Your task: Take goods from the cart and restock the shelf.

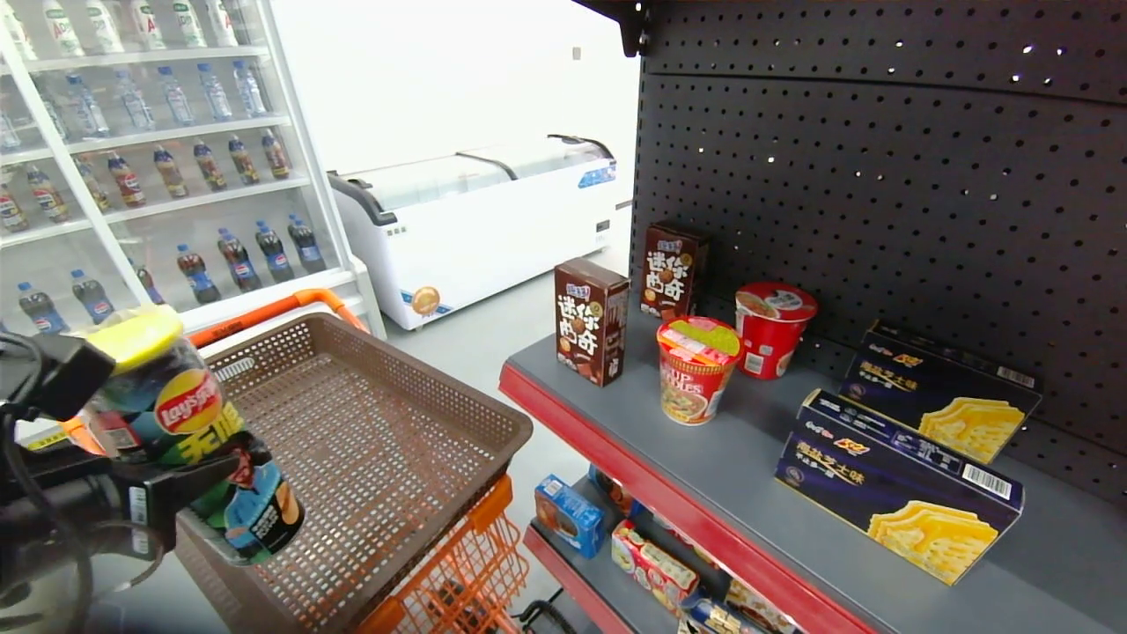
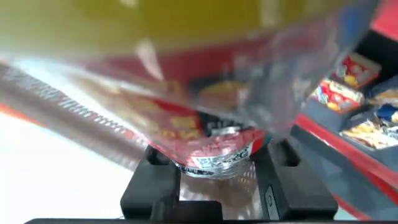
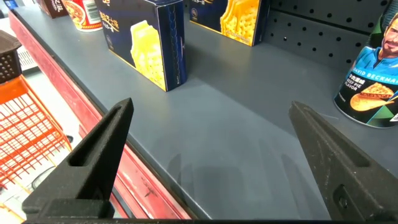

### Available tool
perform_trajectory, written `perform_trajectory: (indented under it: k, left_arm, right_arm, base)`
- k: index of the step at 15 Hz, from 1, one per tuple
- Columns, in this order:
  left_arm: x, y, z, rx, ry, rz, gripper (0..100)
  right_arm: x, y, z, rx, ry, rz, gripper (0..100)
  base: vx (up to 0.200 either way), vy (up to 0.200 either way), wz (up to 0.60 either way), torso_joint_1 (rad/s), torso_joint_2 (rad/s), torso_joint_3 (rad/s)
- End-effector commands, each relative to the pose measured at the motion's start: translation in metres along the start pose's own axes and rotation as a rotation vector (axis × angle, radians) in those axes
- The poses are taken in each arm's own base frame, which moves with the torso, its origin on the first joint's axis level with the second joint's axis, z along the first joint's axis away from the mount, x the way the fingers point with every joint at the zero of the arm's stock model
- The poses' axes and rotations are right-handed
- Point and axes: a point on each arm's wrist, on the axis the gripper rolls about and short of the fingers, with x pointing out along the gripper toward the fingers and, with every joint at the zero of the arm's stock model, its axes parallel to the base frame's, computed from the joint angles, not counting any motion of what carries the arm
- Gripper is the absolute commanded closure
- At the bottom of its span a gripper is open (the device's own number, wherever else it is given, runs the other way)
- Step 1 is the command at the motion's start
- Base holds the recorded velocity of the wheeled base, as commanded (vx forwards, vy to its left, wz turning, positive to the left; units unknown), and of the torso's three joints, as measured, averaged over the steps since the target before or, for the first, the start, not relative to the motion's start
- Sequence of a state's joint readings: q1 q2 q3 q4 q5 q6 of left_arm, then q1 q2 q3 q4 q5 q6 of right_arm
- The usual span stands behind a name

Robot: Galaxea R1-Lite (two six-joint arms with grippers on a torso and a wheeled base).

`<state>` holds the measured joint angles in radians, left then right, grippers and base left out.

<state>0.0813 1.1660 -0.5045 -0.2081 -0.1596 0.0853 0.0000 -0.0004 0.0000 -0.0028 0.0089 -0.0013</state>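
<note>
Shop. Drinks cooler [image 1: 167, 189] beyond left gripper [image 1: 128, 440] holding chips can [image 1: 198, 414]; chest freezer [image 1: 480, 224] right of it; stocked pegboard shelf [image 1: 757, 462] farther right; cart [image 1: 370, 423] alongside.

Can [image 1: 189, 436]: yellow lid, red-and-yellow logo, green, black and blue print; basket [image 1: 352, 423] is brown with a grid of small holes, sitting on an orange wire cart [image 1: 458, 563]. Shelf [image 1: 748, 475] is grey with a red front edge, pegboard [image 1: 880, 176] is black with rows of holes, freezer [image 1: 475, 220] is white. On the shelf: brown boxes [image 1: 591, 321] with white lettering, red cup [image 1: 773, 328], red-and-white noodle cup [image 1: 696, 370] with yellow-green lid, navy boxes [image 1: 898, 484] printed with yellow crackers, and a blue second can [image 3: 373, 81].
</note>
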Motion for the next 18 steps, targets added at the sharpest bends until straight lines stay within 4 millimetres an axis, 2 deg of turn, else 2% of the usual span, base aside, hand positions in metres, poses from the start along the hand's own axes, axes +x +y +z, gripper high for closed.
perform_trajectory:
  k: [1,3,7,9,11,13,15,18]
  left_arm:
    - [-0.043,-0.005,0.000,0.015,-0.151,0.036,100]
    - [-0.058,-0.009,-0.016,0.026,-0.172,0.036,100]
    - [-0.086,-0.020,-0.077,0.032,-0.222,0.031,100]
    - [-0.099,-0.024,-0.091,0.044,-0.302,0.030,100]
    - [-0.104,-0.026,-0.104,0.048,-0.339,0.017,100]
    - [-0.109,-0.027,-0.111,0.049,-0.376,0.018,100]
    - [-0.111,-0.027,-0.107,0.052,-0.392,0.019,100]
    - [-0.110,-0.027,-0.108,0.052,-0.389,0.016,100]
  right_arm:
    - [0.000,0.000,0.000,0.000,0.000,0.000,0]
    - [0.000,0.000,0.000,0.000,0.000,0.000,0]
    - [0.000,0.000,0.000,0.000,0.000,0.000,0]
    - [0.000,0.000,0.000,0.000,0.000,0.000,0]
    - [0.000,0.000,0.000,0.000,0.000,0.002,0]
    - [0.000,0.000,0.000,0.000,0.000,0.002,0]
    - [0.000,0.000,0.000,0.000,-0.001,0.002,0]
    - [0.000,0.000,0.000,0.000,0.000,0.002,0]
  base:
    - [0.000,0.000,0.00,0.000,0.00,0.000]
    - [0.000,0.000,0.00,0.000,0.00,0.000]
    - [0.000,0.000,0.00,0.000,0.00,0.000]
    - [0.000,0.000,0.00,0.000,0.00,0.000]
    - [0.000,0.000,0.00,0.000,0.00,0.000]
    - [0.000,0.000,0.00,0.000,0.00,0.000]
    - [0.000,0.000,0.00,0.000,0.00,0.000]
    - [0.000,0.000,-0.60,-0.001,0.00,0.005]
